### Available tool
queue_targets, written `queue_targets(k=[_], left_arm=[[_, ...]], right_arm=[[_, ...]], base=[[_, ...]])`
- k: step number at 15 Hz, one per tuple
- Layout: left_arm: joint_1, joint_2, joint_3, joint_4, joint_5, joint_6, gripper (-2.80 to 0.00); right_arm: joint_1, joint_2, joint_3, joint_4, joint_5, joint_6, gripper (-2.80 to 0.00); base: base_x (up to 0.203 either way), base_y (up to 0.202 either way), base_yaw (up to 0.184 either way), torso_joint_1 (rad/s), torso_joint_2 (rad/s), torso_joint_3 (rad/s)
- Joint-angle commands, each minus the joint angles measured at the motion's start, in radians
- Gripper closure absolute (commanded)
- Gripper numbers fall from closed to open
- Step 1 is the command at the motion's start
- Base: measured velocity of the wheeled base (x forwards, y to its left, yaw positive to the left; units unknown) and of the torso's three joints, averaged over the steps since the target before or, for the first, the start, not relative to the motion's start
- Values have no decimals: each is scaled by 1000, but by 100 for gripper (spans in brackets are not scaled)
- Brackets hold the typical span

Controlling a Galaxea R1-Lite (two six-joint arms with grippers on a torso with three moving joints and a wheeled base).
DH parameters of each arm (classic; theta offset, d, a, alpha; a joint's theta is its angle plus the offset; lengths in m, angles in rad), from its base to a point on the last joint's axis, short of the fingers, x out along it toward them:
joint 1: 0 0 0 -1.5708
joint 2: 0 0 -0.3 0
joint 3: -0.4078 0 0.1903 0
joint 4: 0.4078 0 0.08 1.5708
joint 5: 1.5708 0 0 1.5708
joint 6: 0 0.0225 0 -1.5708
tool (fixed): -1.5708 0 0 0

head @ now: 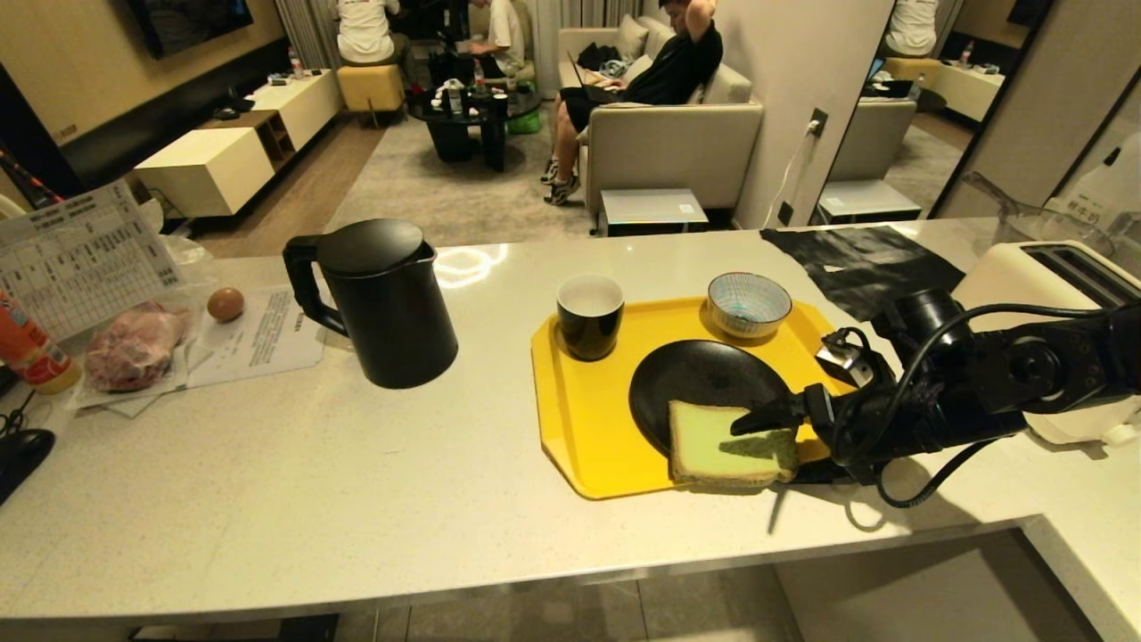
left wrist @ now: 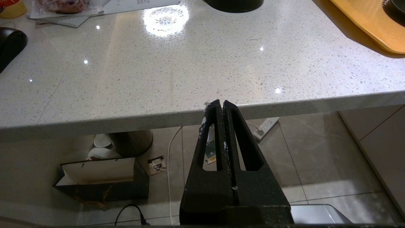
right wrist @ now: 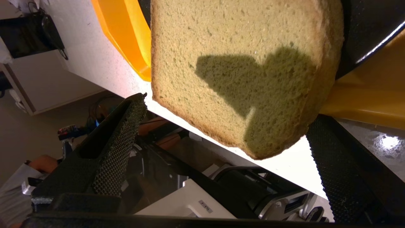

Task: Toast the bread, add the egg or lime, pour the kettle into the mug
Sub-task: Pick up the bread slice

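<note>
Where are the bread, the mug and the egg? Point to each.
bread [head: 718,441]: head view, middle of its pale green face.
mug [head: 589,328]: head view, black outer wall below the rim.
egg [head: 225,304]: head view, middle of the shell.

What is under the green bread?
The bread leans partly on the black plate, and its front edge hangs over the rim of the yellow tray. The part of the plate and tray right underneath is covered, so I cannot see it.
</note>
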Motion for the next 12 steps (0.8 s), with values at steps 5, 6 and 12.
queue_targets(k=[5,6,12], left_arm=[[1,1,0,0,0,0,0],[1,1,0,0,0,0,0],[1,1,0,0,0,0,0]], right_arm=[[-1,30,-18,1,4,11,-280],[-2,30,-18,1,4,10,-280],[-1,38,-18,1,6,7,0]], base=[[0,0,0,0,0,0],[0,0,0,0,0,0],[0,0,0,0,0,0]])
